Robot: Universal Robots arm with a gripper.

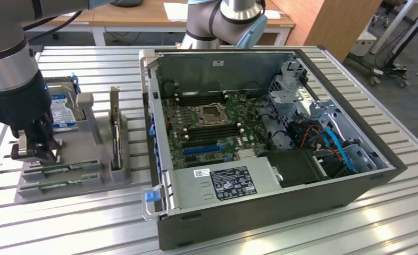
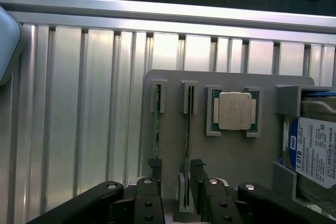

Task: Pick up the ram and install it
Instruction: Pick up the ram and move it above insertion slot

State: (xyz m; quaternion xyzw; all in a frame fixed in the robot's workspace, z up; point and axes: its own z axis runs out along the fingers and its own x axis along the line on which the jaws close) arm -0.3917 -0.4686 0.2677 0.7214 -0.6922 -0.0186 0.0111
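2 ram sticks (image 1: 56, 184) lie on edge in slots of the gray holder (image 1: 88, 187) at the exterior view's left, just below the released pincer (image 1: 39, 154) (its fingers (image 2: 149, 195) partly open); rightward, the open computer case (image 1: 266, 212) sits on the desk (image 1: 67, 226).

Gripper (image 1: 35, 153) hung over holder tray (image 1: 74, 187), jaws partly open above the ram (image 2: 187, 129). Hard drive (image 1: 62, 110) stood close by, expansion card (image 1: 115, 130) upright alongside; open case stood at exterior view's centre-right.
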